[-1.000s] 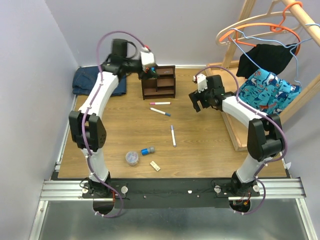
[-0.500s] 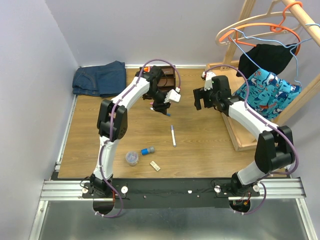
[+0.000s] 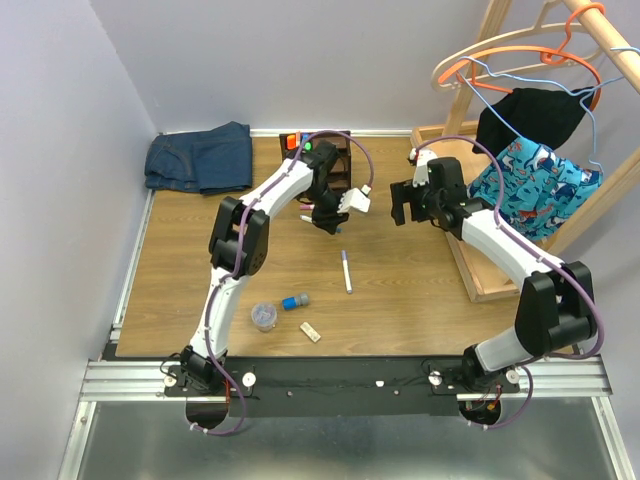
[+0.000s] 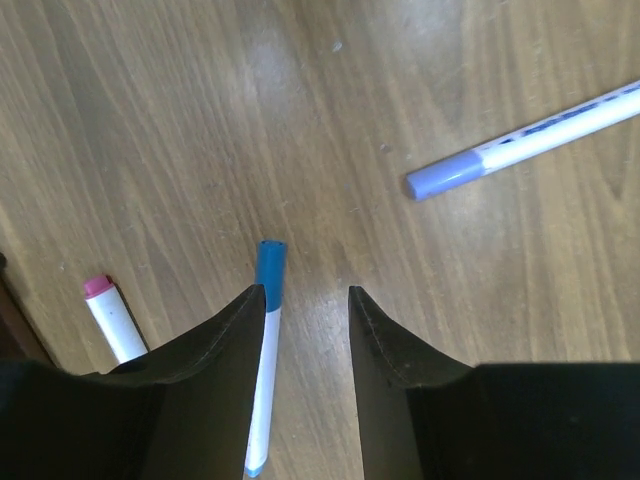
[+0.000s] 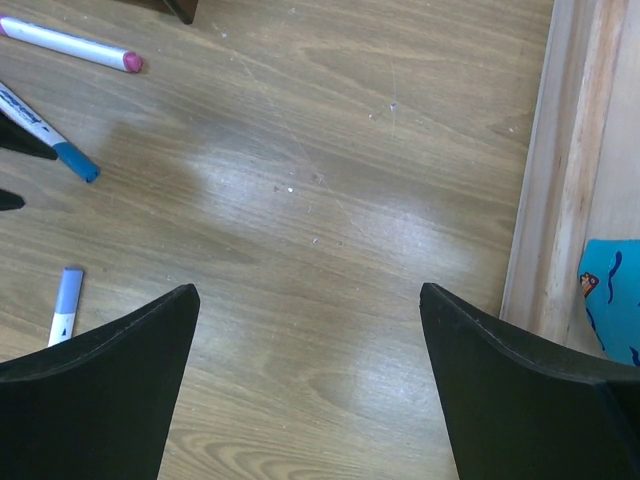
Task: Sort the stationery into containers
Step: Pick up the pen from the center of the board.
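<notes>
My left gripper point(image 3: 328, 222) is open, low over the floor in front of the dark brown organiser point(image 3: 338, 168). In the left wrist view its jaws point(image 4: 305, 292) straddle a white marker with a blue cap point(image 4: 265, 340), which lies against the left jaw. A pink-capped marker point(image 4: 112, 318) lies to its left and a purple-capped marker point(image 4: 540, 138) beyond it, also in the top view point(image 3: 346, 270). Orange and green highlighters point(image 3: 300, 144) stand in the organiser. My right gripper point(image 3: 405, 205) is open and empty, above bare floor point(image 5: 310, 290).
A clear tub point(image 3: 264, 316), a blue-grey cylinder point(image 3: 295, 301) and a beige block point(image 3: 310, 331) lie near the front. Folded jeans point(image 3: 198, 158) lie at the back left. A light-wood tray edge point(image 5: 560, 180) with clothes and hangers is on the right.
My left arm swung from the organiser's top down to the markers in front of it and now straddles the blue-capped one. My right gripper shifted slightly to the right.
</notes>
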You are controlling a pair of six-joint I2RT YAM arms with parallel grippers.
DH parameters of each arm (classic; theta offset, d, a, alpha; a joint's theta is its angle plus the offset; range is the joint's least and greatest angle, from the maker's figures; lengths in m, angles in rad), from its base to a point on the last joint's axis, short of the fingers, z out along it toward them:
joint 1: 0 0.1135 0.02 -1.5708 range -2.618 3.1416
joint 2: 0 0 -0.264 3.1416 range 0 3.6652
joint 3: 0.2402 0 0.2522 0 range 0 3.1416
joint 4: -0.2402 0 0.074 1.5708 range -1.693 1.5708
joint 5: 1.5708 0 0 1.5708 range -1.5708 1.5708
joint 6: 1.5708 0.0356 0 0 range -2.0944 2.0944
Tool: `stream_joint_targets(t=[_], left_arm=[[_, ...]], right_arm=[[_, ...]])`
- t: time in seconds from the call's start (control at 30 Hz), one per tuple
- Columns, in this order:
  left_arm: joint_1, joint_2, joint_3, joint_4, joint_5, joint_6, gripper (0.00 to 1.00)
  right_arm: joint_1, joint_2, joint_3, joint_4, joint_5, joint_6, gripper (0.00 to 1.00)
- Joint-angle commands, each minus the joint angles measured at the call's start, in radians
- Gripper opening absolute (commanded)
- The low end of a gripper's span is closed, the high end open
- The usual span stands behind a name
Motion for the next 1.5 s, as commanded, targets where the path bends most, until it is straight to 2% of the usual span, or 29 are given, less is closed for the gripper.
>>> stream_joint_targets(t=[0.0,0.27,0.53,0.83,0.97,1.17,1.23,1.3,1.37,1.4,1.43,1.47], left_arm=[[-0.012,0.044,0.034,0.052,-0.082,-0.071,0.47],[-0.029,0.093,0.071,0.080,-0.146,-0.101,0.46],[-0.043,0.119,0.075,0.008,-0.210,-0.094,0.33],[-0.057,0.072,-0.054,0.045,-0.243,-0.143,0.26],[-0.048,0.044,-0.009,0.025,-0.201,-0.180,0.20],[0.000,-0.112,0.152,0.017,-0.007,-0.265,0.20],[0.036,-0.155,0.167,0.095,0.074,-0.301,0.19],[0.067,-0.209,0.137,0.199,0.136,-0.415,0.19],[0.141,-0.250,0.096,0.435,0.249,-0.567,0.17],[0.170,-0.257,0.045,0.533,0.283,-0.759,0.16],[0.223,-0.266,0.007,0.774,0.321,-0.866,0.16],[0.251,-0.289,-0.044,0.916,0.355,-0.973,0.16]], right_arm=[[-0.012,-0.033,-0.026,0.008,-0.014,0.014,0.99],[-0.022,-0.026,-0.039,0.012,-0.017,0.014,0.99],[-0.028,-0.015,-0.035,0.020,-0.010,0.004,0.99],[-0.032,-0.003,-0.021,0.023,0.006,-0.023,0.99],[-0.032,0.002,-0.012,0.018,0.026,-0.043,0.99],[-0.037,0.002,0.005,0.012,0.038,-0.063,0.99],[-0.037,0.008,0.005,0.014,0.036,-0.068,0.99],[-0.037,0.025,0.013,0.015,0.032,-0.075,0.99],[-0.037,0.046,0.028,0.014,0.033,-0.082,0.99],[-0.037,0.054,0.036,0.012,0.033,-0.089,0.99],[-0.037,0.063,0.043,0.012,0.033,-0.092,0.99],[-0.035,0.069,0.059,0.012,0.033,-0.095,0.99]])
